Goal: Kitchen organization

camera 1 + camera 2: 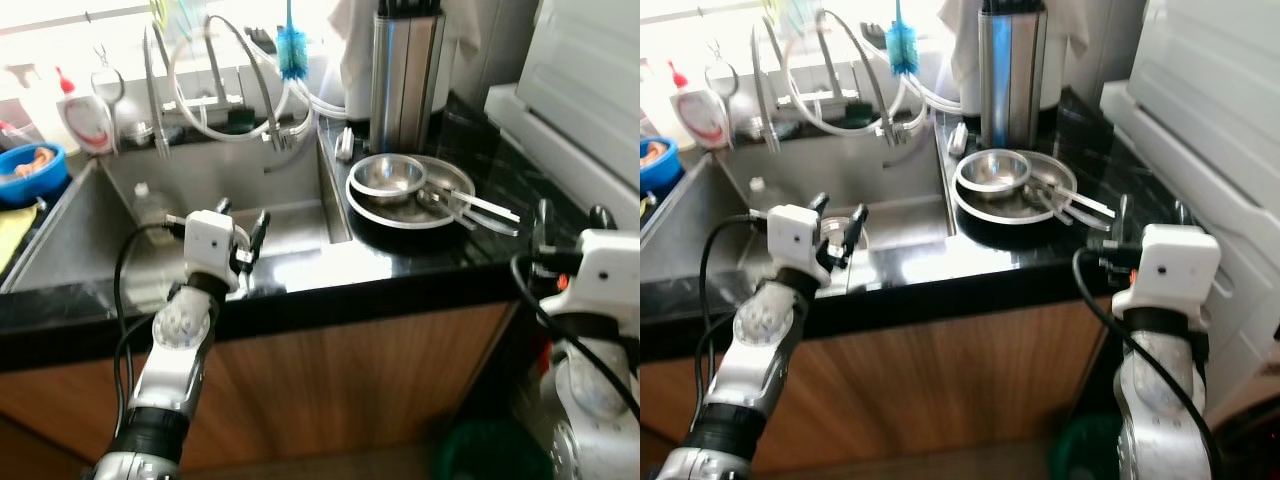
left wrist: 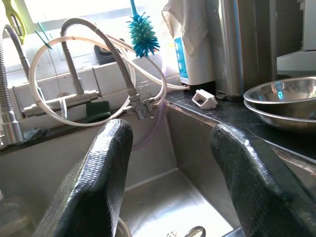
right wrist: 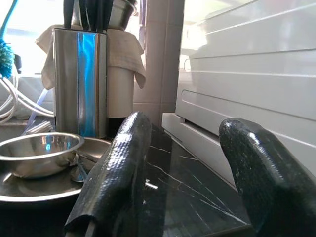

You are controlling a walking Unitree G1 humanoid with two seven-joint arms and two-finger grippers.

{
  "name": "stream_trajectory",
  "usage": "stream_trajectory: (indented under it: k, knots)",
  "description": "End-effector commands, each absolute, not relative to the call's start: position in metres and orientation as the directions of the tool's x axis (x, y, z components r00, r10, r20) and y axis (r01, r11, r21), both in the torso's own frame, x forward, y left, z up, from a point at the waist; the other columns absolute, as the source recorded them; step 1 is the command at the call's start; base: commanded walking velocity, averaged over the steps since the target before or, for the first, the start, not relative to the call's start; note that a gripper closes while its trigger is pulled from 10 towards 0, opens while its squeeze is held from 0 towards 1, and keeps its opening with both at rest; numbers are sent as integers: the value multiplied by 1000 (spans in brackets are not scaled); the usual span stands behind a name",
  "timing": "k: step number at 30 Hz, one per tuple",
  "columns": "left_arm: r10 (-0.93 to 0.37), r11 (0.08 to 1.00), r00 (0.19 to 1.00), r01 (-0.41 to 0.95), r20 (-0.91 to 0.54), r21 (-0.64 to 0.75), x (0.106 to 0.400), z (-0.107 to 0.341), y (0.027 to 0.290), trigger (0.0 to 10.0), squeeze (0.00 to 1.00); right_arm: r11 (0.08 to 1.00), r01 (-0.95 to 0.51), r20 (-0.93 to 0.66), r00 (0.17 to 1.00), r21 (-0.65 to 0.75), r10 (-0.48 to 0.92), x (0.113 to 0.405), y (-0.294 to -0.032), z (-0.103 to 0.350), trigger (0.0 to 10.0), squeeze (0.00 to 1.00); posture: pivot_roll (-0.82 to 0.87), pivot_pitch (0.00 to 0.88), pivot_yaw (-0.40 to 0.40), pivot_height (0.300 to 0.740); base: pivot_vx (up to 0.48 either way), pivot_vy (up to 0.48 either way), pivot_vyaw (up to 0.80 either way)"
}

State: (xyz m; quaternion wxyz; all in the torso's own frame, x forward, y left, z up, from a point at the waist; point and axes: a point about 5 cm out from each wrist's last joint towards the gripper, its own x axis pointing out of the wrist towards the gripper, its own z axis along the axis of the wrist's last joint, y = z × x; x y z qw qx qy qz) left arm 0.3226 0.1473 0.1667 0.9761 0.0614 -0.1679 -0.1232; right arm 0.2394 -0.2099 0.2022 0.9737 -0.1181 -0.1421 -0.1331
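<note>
Steel bowl sits in a wide pan on the black surface, right of the sink. Left claw hangs over the sink's near edge, fingers apart; right claw, fingers also apart, hovers near the surface's right end.

Black stone bench, glossy, over wood-fronted cabinet. Steel sink set into it at left. On bench right of sink: wide steel pan holding smaller steel bowl; steel knife block behind.
</note>
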Motion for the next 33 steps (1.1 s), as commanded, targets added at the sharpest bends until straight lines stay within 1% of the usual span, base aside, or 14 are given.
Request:
stream_trajectory:
  k: [1,5,7,10,11,13,18,21,33]
  knots:
    - [-265,959,909,214,323,186,323,171,149,10000,0,942,284,306,926,-177,-222,240,-212,203,10000,0,-99,0,67,740,0,0,0]
    - [-266,959,909,215,321,186,323,171,149,10000,0,964,246,267,940,-100,-212,245,-218,197,10000,0,-99,0,67,740,0,0,0]
    - [-265,959,909,214,322,185,323,171,149,10000,0,974,227,225,950,-24,-216,250,-221,190,10000,0,-102,0,69,740,0,0,0]
    - [-266,959,909,214,322,187,324,172,148,10000,0,977,209,210,954,35,-212,256,-221,188,10000,0,-102,0,75,740,0,0,0]
    - [-266,959,909,214,322,187,324,172,148,10000,0,977,209,210,954,35,-212,256,-221,188,10000,0,-102,0,75,740,0,0,0]
    - [-264,959,909,213,322,186,324,172,149,10000,0,983,167,218,959,78,-180,262,-217,191,10000,0,-101,0,75,740,0,0,0]
    - [-261,960,910,209,322,188,324,172,150,10000,0,991,103,236,964,89,-121,267,-209,195,10000,0,-97,0,74,740,0,0,0]
    - [-260,960,911,208,321,188,324,172,150,10000,0,991,97,230,966,93,-116,267,-207,193,10000,0,-96,0,75,740,0,0,0]
    - [-261,960,911,209,319,189,324,172,151,10000,0,982,150,162,973,115,-167,260,-205,174,10000,0,-91,0,74,740,0,0,0]
